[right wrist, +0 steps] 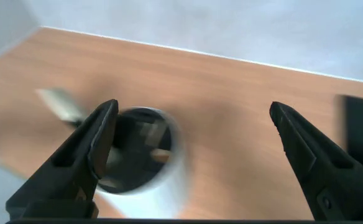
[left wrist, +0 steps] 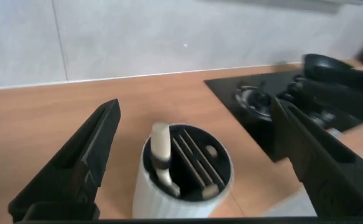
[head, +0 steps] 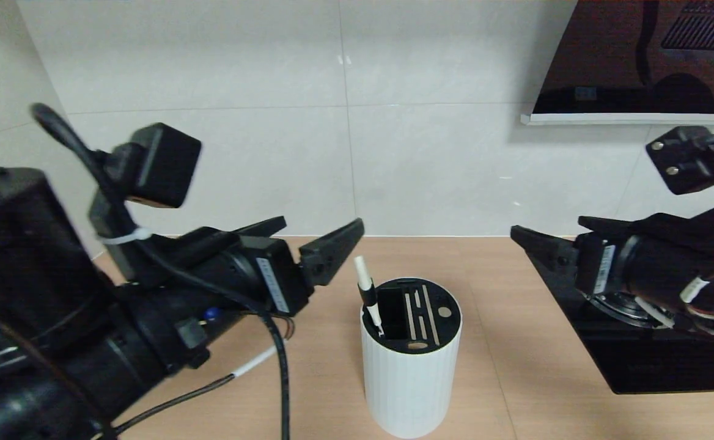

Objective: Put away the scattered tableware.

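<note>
Wood surface (head: 308,391), white tile wall (head: 424,153) behind. My left end effector (head: 323,221) is spread wide with nothing in it, hovering just left of and above the white ribbed holder (head: 409,379). My right end effector (head: 546,225) is spread too and empty, up by the far left corner of the black cooktop (head: 638,360), apart from the holder. The holder stands upright on the surface between my two arms, beside the cooktop. One utensil (head: 367,293) with a white and black handle sits in the holder's big slot, leaning left, handle sticking out the top.
</note>
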